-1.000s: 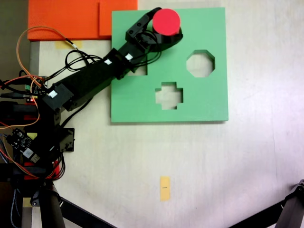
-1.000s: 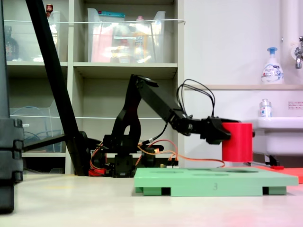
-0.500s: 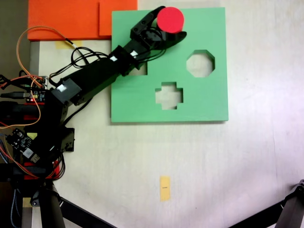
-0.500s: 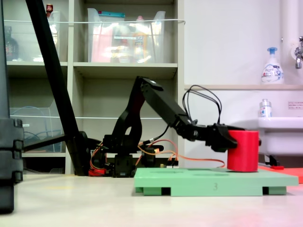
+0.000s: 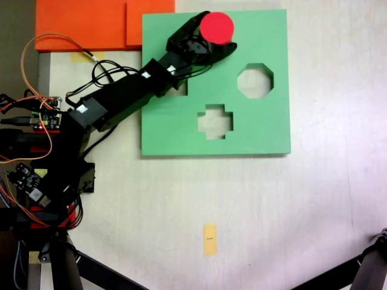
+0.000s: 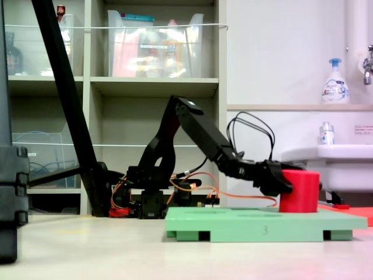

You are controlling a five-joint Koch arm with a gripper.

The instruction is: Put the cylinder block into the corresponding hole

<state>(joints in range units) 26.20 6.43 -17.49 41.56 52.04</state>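
Observation:
The red cylinder block stands upright near the top edge of the green foam board. My gripper is shut on it, one black finger on each side. In a fixed view from the side, the cylinder block sits low, its base at or slightly below the top face of the board, and the gripper holds it from the left. The circular cut-out lies hidden beneath the block.
The board also has an octagonal cut-out, a cross-shaped one, and a square one half under the arm. Orange foam boards lie at the top left. Wires and electronics crowd the left edge. Yellow tape marks the table.
The arm has reached out and lowered. The cylinder, which hung above the board a second ago, has come down onto it and now shows less height from the side.

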